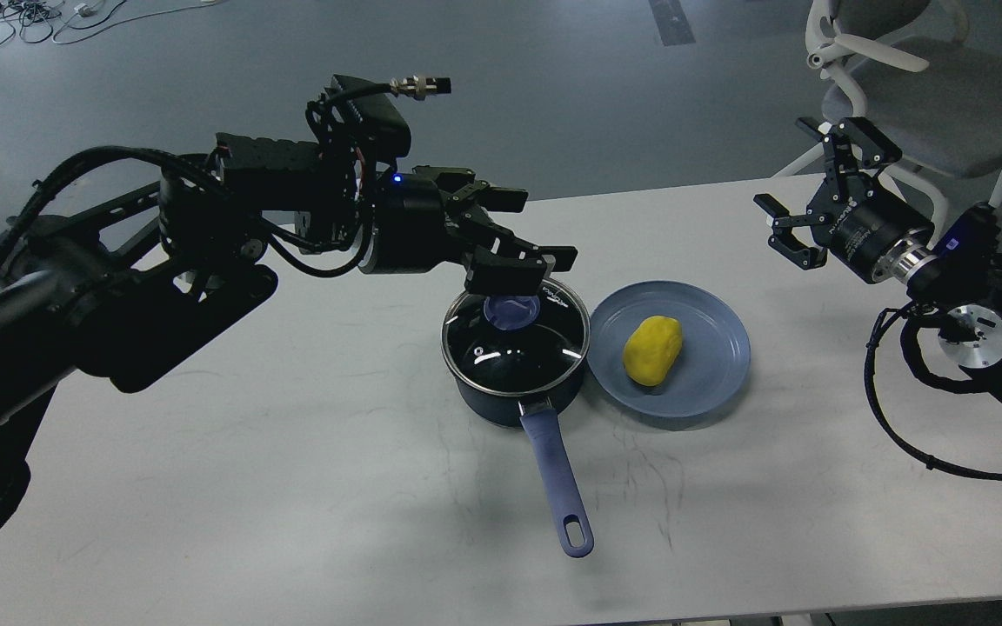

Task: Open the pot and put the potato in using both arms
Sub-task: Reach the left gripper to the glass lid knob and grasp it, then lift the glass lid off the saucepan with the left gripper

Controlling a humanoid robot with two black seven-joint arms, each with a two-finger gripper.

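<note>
A dark blue pot [514,365] stands mid-table with a glass lid [518,335] on it and a blue knob [511,310] on the lid. Its long blue handle [557,474] points toward me. A yellow potato [652,349] lies on a blue plate [710,339] just right of the pot. My left gripper [527,230] is open, reaching in from the left, its fingers just above and behind the lid's knob, partly hiding it. My right gripper [801,187] is open and empty, raised near the table's far right edge, well away from the potato.
A white office chair [901,78] stands behind the table's far right corner. The table's [292,487] back edge runs behind the pot, with grey floor beyond. Cables lie on the floor at the far left.
</note>
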